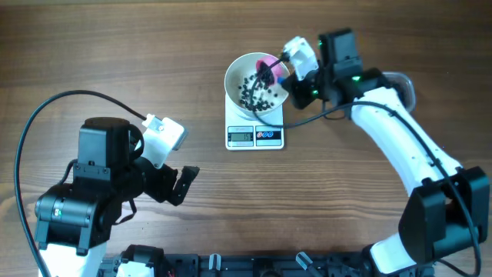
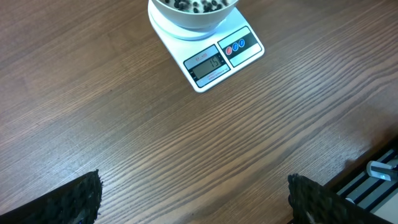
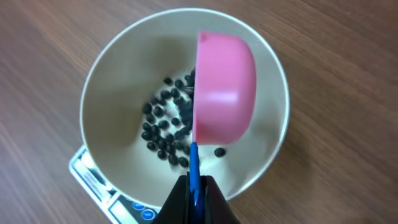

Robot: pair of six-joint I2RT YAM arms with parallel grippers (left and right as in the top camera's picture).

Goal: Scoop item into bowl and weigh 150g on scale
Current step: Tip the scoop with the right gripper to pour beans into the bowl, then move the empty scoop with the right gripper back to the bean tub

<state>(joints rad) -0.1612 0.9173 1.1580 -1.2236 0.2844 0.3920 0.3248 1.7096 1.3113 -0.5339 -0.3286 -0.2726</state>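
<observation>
A white bowl (image 1: 238,71) stands on the small white scale (image 1: 254,136) at the table's middle back; black pellets (image 1: 256,95) lie scattered over its floor. My right gripper (image 1: 286,71) is shut on the blue handle (image 3: 193,171) of a pink scoop (image 3: 225,87), which is tipped on its side over the bowl (image 3: 112,74) with the pellets (image 3: 163,127) below it. My left gripper (image 1: 184,185) hovers open over bare wood near the front left, nothing between its fingers (image 2: 78,199). In the left wrist view the scale (image 2: 217,59) shows its lit display and the bowl (image 2: 193,15) on top.
A clear plastic tub (image 1: 401,81) shows partly behind the right arm at the back right. A black rail (image 1: 254,265) with fittings runs along the table's front edge. A black cable (image 1: 46,115) loops over the wood at the left.
</observation>
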